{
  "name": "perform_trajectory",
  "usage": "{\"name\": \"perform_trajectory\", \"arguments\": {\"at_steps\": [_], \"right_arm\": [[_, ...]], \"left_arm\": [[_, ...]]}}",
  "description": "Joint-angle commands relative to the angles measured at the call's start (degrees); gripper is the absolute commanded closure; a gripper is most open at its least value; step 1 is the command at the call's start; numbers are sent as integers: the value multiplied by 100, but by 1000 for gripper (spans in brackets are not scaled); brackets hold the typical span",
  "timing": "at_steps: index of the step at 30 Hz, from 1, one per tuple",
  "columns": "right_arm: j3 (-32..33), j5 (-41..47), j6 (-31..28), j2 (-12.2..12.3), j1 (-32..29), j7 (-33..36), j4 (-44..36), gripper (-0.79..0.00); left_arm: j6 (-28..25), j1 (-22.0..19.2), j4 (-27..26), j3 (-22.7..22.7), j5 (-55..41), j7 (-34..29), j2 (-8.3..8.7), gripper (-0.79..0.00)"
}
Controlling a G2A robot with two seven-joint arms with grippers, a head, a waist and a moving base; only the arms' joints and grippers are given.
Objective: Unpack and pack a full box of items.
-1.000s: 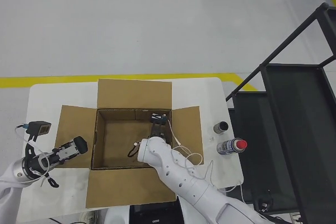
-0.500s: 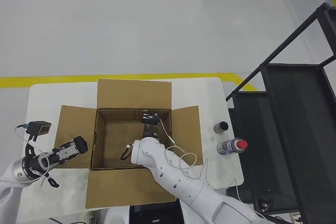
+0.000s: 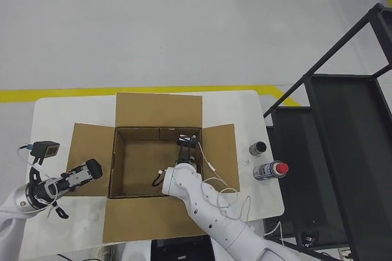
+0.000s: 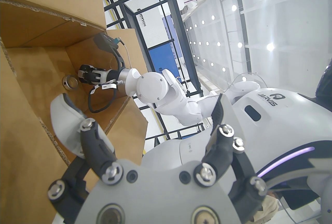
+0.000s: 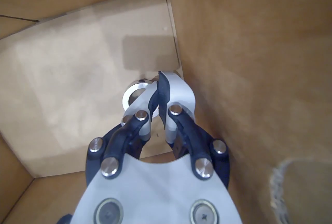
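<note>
My left hand (image 3: 90, 169), fingers apart, hangs over the left flap of the open brown cardboard box (image 3: 158, 107), probably leaving it free. Inside, my right hand (image 5: 158, 103), fingers together and empty, points at a silver metal ring (image 5: 136, 85) on the box floor by the wall, likely lining up a lift.

White arms (image 3: 206, 205), black-linked right tool (image 5: 158, 81)
</note>
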Motion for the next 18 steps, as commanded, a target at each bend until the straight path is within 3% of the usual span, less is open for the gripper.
{"name": "perform_trajectory", "arguments": {"at_steps": [1,5,8,18], "right_arm": [[32,-53,-32,-42,23,34,76,-142],[73,-146,-77,-143,91,78,272,-274],[93,-227,-107,-222,133,108,390,-302],[221,-528,-263,-449,167,264,596,-185]], "left_arm": [[0,0,0,0,0,0,0,-785],[0,0,0,0,0,0,0,-785],[0,0,0,0,0,0,0,-785],[0,0,0,0,0,0,0,-785]]}}
